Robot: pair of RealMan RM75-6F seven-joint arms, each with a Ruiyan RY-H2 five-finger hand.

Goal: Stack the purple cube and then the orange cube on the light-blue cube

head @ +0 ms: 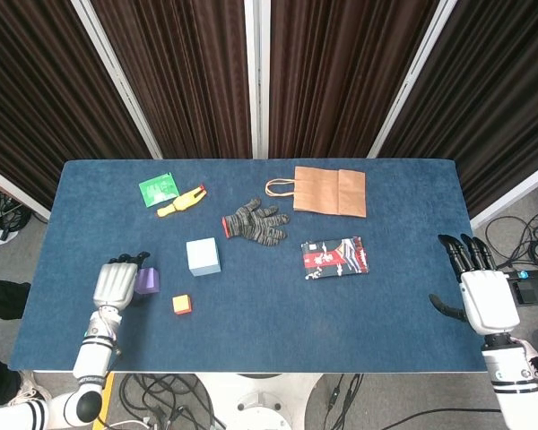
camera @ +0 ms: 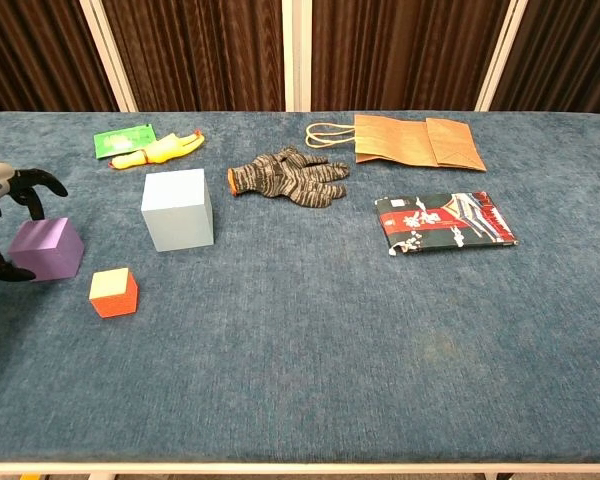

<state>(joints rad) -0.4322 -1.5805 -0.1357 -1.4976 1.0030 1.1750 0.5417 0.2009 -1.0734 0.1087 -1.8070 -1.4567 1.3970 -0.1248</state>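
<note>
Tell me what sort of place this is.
Probably a robot test lab: a blue-covered table set before dark curtains, loose cables on the floor, and odd props like a glove and paper bag.

No lettering can be read in either view. The red, black and white printed packet [camera: 445, 222] carries white marks that may be characters, too small to make out. The green packet [camera: 124, 139] shows only a blurred pale patch. The brown paper bag [camera: 418, 141] and the cubes show plain faces.
</note>
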